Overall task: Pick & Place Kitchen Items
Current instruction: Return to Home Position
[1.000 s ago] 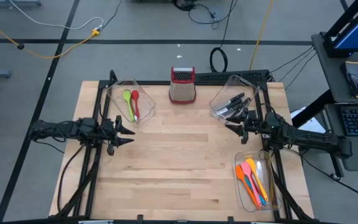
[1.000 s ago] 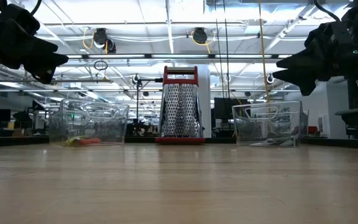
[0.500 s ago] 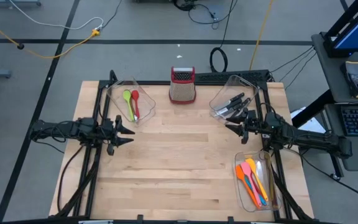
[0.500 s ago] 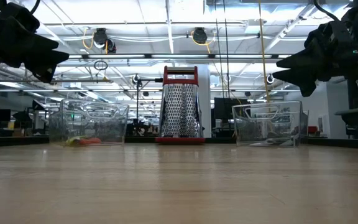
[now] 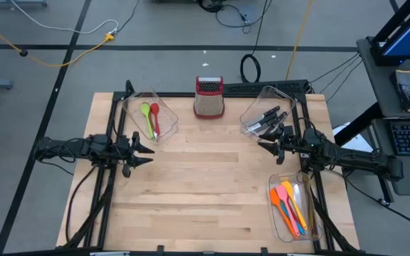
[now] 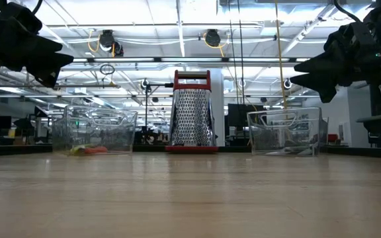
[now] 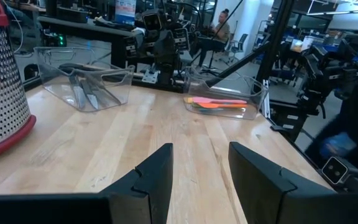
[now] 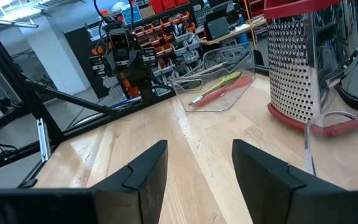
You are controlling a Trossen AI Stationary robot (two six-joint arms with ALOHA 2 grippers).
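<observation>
Left pincer: I saw the left pincer (image 5: 146,155) above the left side of the table (image 5: 205,199), near the front of the far left bin (image 5: 129,107). Its fingers (image 7: 155,179) were apart and held nothing.
Right pincer: the right pincer (image 5: 267,151) hung above the right side of the table, between the far right bin (image 5: 270,91) and the near right bin (image 5: 277,222). Its fingers (image 8: 143,173) were also apart and empty.
Direction of pincers: both pointed toward the middle of the table, facing each other and well apart.
Spoons: a green spoon (image 5: 147,119) and a red spoon (image 5: 155,119) lay side by side in the far left bin. Their long axes ran from the far edge toward the near edge, with the bowls at the far end.
Knives: the black-handled knives (image 5: 269,117) lay in the far right bin, diagonal along its long side. As far as I could see, the handles were at the end nearer the far right corner.
Spatulas: the orange, yellow, blue and pink spatulas (image 5: 290,206) lay fanned in the near right bin. The heads pointed to the far edge and the handles to the near edge, leaning a little to the right.
Grater: the box grater (image 5: 209,99) stood upright at the far edge, between the two far bins.
</observation>
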